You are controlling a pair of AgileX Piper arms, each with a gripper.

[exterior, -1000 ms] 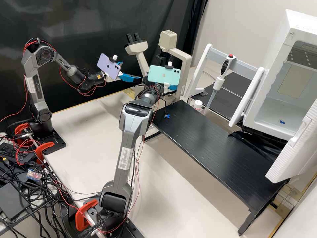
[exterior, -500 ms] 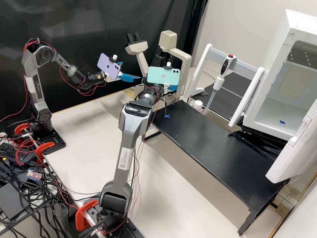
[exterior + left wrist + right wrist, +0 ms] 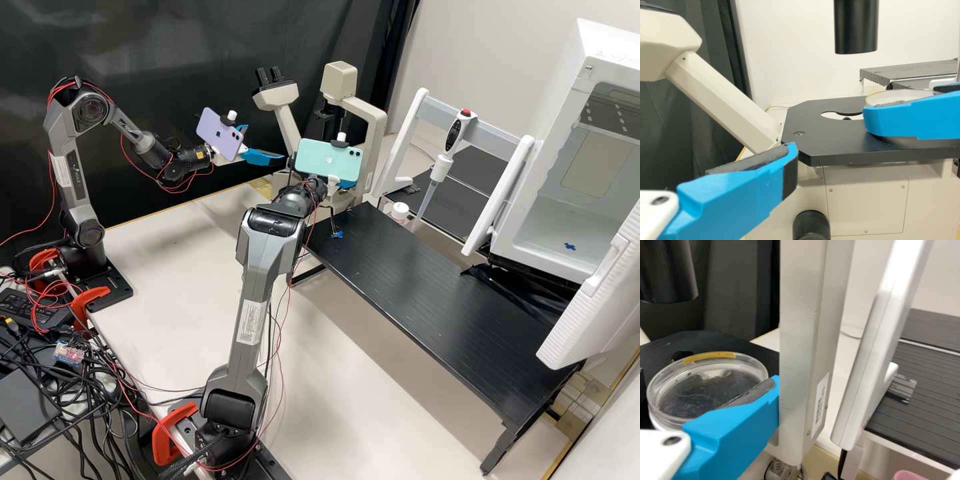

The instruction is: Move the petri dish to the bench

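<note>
Eased R gripper (image 3: 707, 382) toward 6 o'clock in high view, petri dish (image 3: 705, 370) pinched betw. fingers — prob. leaving microscope stage (image 3: 825, 142); kept L gripper (image 3: 267, 143) spread, 11 o'clock — needed bench (image 3: 427, 293) next.

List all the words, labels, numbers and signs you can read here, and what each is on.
None can be read for certain. Too small or blurred:
Print on the white label on the nearer arm in the high view.
Print on the pale label on the other arm.
Print on the sticker on the upright post.

The yellow strip on the petri dish has no writing I can make out.
</note>
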